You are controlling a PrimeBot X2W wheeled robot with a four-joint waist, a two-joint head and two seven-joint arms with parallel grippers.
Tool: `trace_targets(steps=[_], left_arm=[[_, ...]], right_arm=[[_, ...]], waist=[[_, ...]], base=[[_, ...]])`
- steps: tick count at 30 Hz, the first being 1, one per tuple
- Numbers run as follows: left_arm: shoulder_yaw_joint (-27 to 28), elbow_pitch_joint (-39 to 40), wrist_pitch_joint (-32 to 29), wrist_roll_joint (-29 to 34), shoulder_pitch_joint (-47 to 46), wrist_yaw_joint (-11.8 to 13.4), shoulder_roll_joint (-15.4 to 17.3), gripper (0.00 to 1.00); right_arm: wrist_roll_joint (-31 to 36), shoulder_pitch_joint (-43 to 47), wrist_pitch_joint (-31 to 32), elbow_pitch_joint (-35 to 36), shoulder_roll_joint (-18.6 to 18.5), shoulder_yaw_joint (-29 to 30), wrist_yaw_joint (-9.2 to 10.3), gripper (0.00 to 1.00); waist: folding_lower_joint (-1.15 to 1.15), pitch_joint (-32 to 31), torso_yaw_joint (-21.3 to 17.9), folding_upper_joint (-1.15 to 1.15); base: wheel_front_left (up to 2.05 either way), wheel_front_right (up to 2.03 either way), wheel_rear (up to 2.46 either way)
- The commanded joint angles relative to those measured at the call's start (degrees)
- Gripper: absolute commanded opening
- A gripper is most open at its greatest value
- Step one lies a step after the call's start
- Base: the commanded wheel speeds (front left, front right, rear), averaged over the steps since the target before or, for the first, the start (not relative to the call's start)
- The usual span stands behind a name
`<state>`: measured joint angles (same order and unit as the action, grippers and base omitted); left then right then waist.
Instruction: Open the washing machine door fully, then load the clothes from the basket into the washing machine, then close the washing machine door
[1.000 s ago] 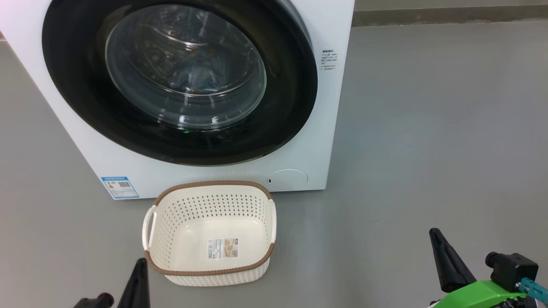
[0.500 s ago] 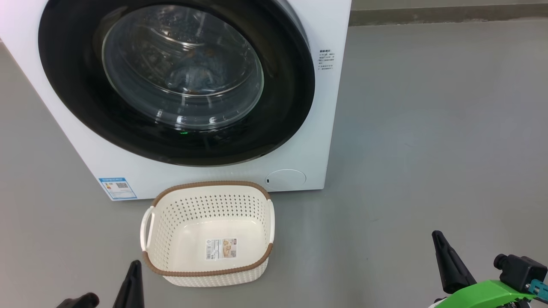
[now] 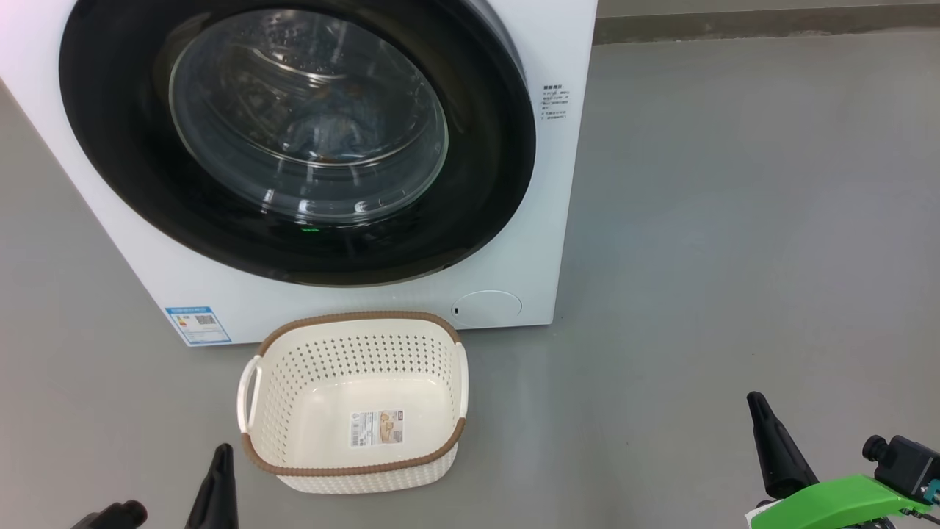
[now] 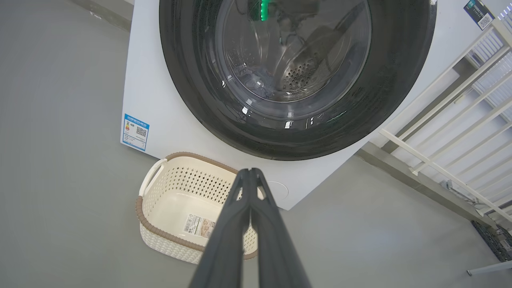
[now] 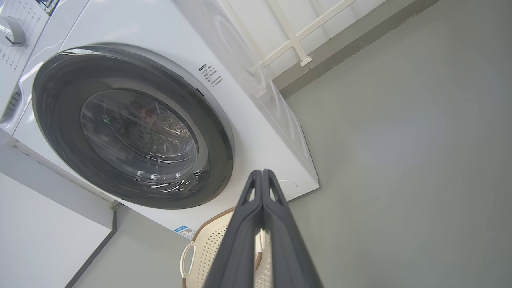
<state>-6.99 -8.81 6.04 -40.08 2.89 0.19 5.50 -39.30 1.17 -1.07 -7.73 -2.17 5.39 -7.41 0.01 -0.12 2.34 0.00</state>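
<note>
Noted: washing machine door (image 3: 488, 147) sits closed against the washing machine (image 3: 562, 235). The clothes (image 3: 327, 139) show dimly through the glass, inside the drum. The basket (image 3: 352, 317) stands on the floor (image 3: 734, 220) just in front, with a sticker (image 3: 376, 427) on its bottom. Left gripper (image 3: 219, 457) is low beside the basket, fingers pressed together, holding nothing. Right gripper (image 3: 756, 402) is well apart to the right, fingers also together, holding nothing.

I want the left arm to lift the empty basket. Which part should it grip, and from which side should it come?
Probably the white loop handle on the left end of the basket. It stands off the perforated wall, leaving a gap for one finger, and it faces the left gripper, which is shut now and must open first. Come from above, on the left.
</note>
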Motion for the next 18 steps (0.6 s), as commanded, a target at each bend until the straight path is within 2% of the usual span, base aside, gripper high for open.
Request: trace_targets(steps=[1, 18], left_arm=[[1.44, 0.98, -0.39, -1.97, -2.67, -0.61, 0.58, 0.0], [3.6, -0.34, -2.65, -13.23, -4.01, -2.15, 0.22, 0.0]], right_arm=[[-1.67, -2.48, 0.22, 1.14, -0.42, -0.21, -0.04, 0.0], [-12.78, -3.54, 1.82, -0.47, -0.49, 0.08, -0.05, 0.0]], waist=[[-0.01, 0.0, -0.04, 0.0], [-0.01, 0.07, -0.54, 0.0]], base=[[0.0, 0.0, 0.0], [0.0, 0.0, 0.0]])
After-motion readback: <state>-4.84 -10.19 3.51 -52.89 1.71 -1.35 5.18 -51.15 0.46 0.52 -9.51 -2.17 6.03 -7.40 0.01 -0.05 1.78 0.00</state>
